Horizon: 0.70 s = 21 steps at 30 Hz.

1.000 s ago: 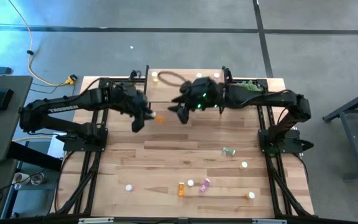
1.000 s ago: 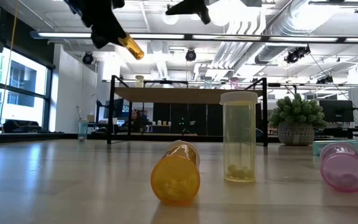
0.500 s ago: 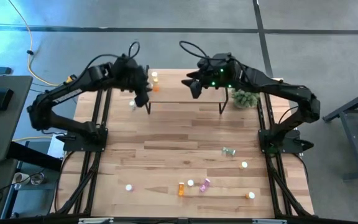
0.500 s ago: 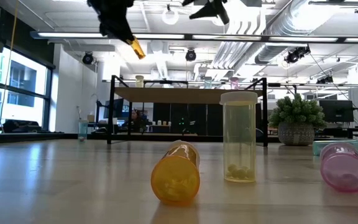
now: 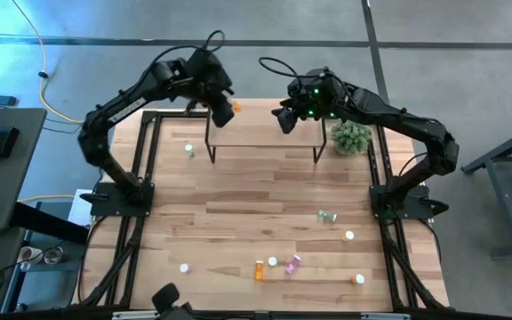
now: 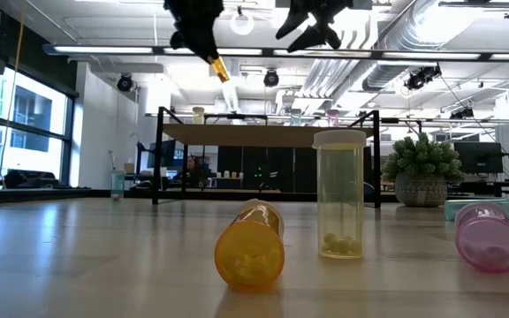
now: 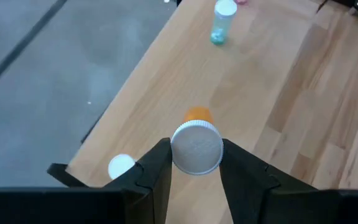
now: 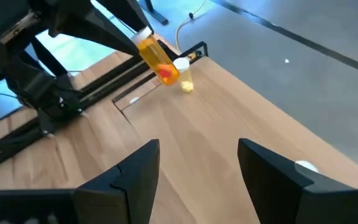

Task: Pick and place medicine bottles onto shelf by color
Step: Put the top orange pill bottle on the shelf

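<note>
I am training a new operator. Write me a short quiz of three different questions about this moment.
1. True or false: the left gripper holds an orange bottle by its white-capped end.
2. Multiple choice: the fingers of the right gripper are (a) shut on a pink bottle, (b) open and empty, (c) shut on a green bottle.
3. Fill in: both grippers are above the ____ at the table's far end.

Key: 1 true; 2 b; 3 shelf.
</note>
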{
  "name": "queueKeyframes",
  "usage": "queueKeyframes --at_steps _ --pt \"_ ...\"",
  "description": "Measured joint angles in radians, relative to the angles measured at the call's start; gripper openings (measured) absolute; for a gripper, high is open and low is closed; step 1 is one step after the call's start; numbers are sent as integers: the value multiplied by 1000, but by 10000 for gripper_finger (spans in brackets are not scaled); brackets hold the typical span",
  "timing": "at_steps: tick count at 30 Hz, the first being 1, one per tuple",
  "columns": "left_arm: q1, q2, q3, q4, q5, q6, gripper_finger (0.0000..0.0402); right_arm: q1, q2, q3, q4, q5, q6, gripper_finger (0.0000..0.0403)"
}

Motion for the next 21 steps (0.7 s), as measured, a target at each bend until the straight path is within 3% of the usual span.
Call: queueKeyframes --at_steps 6,21 --pt "0 118 133 -69 2 -56 110 -19 0 0 -22 0 -42 208" --pt "-12 291 184 -61 -7 -57 109 -27 1 0 -38 8 -92 208"
